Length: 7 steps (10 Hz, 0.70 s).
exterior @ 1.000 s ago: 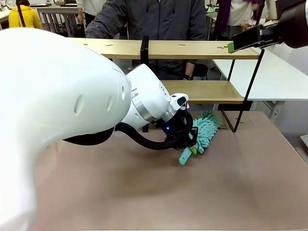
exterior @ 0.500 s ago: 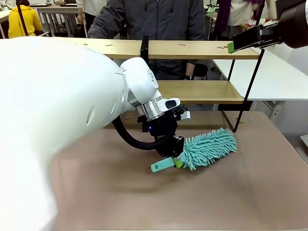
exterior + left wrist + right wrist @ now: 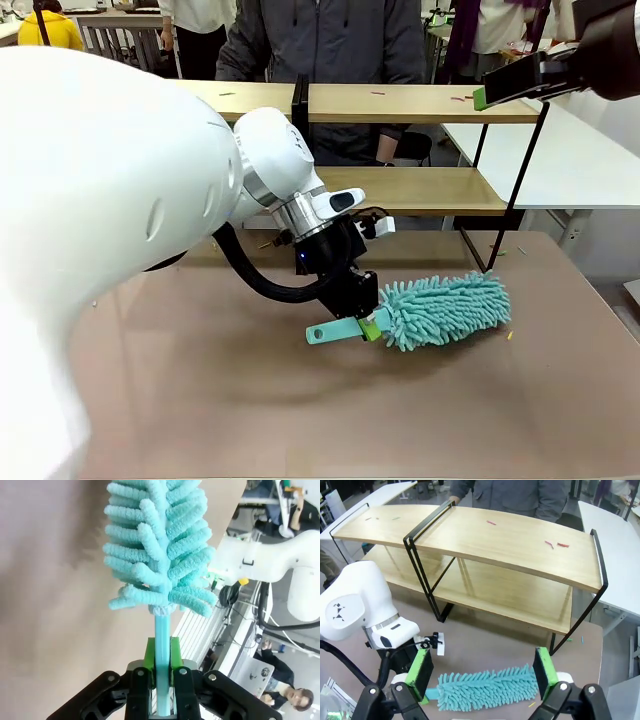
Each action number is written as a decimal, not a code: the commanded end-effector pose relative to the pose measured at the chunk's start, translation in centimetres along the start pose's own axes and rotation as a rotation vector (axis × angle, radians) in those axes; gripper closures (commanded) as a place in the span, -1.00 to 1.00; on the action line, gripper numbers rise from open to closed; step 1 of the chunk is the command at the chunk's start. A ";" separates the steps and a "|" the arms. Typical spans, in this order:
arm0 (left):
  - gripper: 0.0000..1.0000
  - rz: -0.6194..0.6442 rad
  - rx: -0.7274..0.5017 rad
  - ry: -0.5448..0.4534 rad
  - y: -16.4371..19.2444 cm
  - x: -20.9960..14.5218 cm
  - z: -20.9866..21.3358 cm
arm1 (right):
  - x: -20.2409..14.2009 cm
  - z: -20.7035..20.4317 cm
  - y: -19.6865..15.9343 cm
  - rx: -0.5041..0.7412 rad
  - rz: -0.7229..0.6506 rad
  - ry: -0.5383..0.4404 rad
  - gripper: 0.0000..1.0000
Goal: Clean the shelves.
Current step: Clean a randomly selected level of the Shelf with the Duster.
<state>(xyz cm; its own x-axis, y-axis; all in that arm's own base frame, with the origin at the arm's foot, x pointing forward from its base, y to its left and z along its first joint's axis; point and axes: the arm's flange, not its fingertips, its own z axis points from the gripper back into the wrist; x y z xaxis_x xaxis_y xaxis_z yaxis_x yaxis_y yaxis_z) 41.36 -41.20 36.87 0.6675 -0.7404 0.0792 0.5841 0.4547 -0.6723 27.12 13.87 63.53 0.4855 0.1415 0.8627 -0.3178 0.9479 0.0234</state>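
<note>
Shelves [image 3: 420, 102] stand across the upper middle of the front view, at the far side of the brown table [image 3: 300, 400]: two long light boards in a thin black frame, with a black post at the centre. In the right wrist view the shelves [image 3: 510, 545] cross the upper half of the frame, and small red scraps [image 3: 555, 544] lie on the top board toward its right end. A person [image 3: 330, 40] in a dark jacket stands just behind the rack. In front of the lower board, at centre right of the front view, a teal fluffy duster [image 3: 445, 310] lies low over the table with its head pointing right. The left gripper [image 3: 368, 325] has its fingers clenched on the duster's thin handle, whose flat end sticks out to the left. From the left wrist the handle runs up between the green pads [image 3: 150, 655] to the duster head [image 3: 160, 550]. The right gripper [image 3: 482, 672] hangs at the upper right of the front view, level with the top board's end, its fingers spread wide and holding nothing.
</note>
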 end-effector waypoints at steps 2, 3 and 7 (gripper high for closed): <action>0.74 -0.031 0.080 -0.280 -1.6 -5.3 4.3 | 0.1 0.1 0.0 0.002 -0.002 -0.002 -1.00; 0.74 -0.036 0.083 -0.321 -1.8 -7.8 5.6 | 0.1 0.1 0.0 0.002 -0.002 -0.002 -1.00; 0.74 -0.034 0.060 -0.287 0.4 -7.5 6.2 | 0.1 0.1 0.0 0.002 -0.002 -0.002 -1.00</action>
<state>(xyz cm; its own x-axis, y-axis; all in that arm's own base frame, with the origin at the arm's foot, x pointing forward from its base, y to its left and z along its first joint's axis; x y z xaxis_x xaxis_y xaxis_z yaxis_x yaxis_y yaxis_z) 37.24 -31.54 39.15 0.7249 -0.6243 0.2910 0.6445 0.4657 -0.6065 27.10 13.85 63.57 0.4848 0.1411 0.8632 -0.3178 0.9479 0.0236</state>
